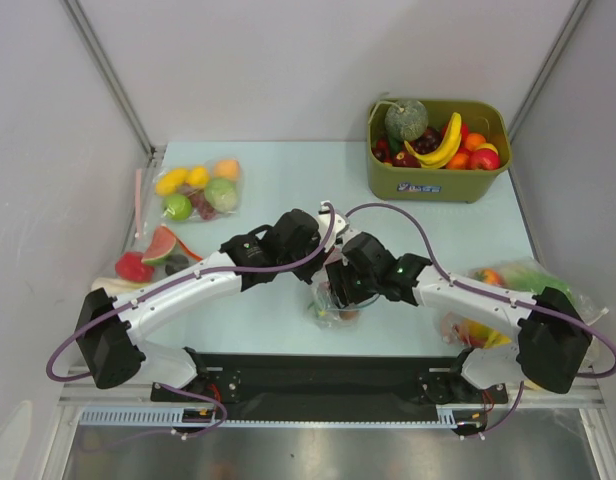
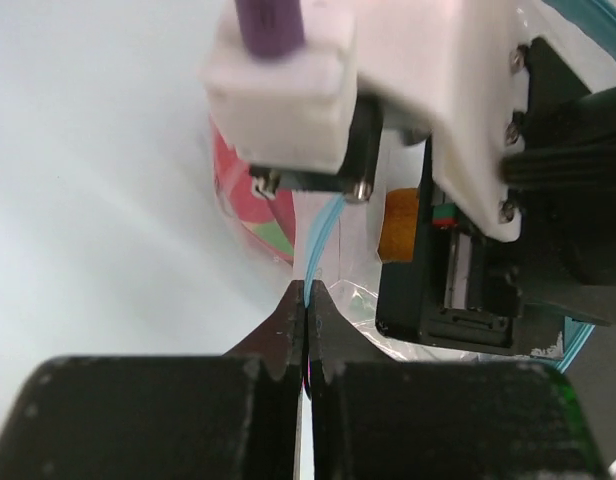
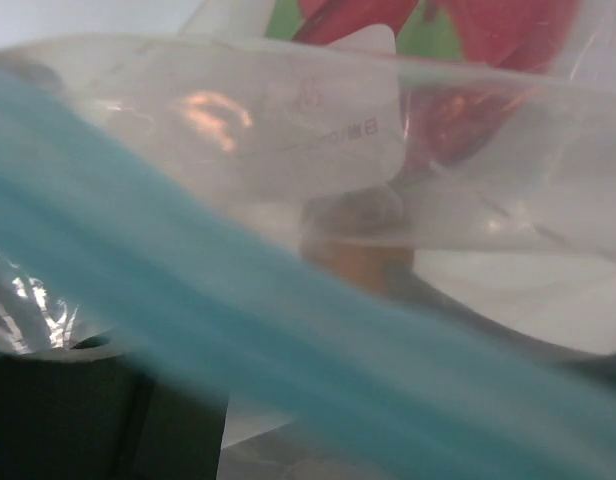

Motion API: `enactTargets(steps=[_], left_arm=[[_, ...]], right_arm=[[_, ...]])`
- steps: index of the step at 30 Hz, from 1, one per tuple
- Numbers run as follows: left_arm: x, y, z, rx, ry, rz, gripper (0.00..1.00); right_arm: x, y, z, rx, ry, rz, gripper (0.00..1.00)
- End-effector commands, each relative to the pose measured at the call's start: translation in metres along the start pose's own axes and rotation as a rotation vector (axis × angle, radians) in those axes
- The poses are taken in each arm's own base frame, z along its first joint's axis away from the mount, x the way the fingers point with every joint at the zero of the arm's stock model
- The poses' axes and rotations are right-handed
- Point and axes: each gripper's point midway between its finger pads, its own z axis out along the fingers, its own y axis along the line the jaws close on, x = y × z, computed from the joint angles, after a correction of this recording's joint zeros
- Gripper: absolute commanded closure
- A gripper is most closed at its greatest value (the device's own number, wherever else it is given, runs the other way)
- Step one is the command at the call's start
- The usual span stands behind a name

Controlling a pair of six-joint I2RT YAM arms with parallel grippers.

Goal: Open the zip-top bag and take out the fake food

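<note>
Several plastic bags [image 1: 335,306], one bin [image 1: 433,183].

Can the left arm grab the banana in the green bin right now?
Probably not. The left gripper is pinched shut on the zip-top bag in the middle, and the banana lies in the bin at the far right corner, beyond the right arm.

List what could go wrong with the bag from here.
1. The left gripper pinches only a thin edge of the bag at its strip; a pull may slip it free.
2. The right gripper sits tight against the left one, so the housings could collide or the purple cable could snag.
3. The bag is near the table's front edge; once it opens, the food may roll off.
</note>
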Motion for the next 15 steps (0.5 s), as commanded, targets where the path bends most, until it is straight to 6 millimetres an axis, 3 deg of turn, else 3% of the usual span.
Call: enactTargets(steps=[1,5,15], left_arm=[[-0.012,-0.004,-0.003,0.021,-0.038,0.01,1.0],[-0.011,-0.006,-0.002,0.027,-0.035,0.008,1.0],[-0.01,-0.008,0.001,0.035,-0.025,0.005,1.0]], right_arm=[[0.017,-0.002,0.007,0.02,0.046,-0.037,0.38],[0.038,-0.004,0.017,0.035,0.064,-0.044,0.38],[0.055,0.004,0.042,0.098,0.024,-0.036,0.37]])
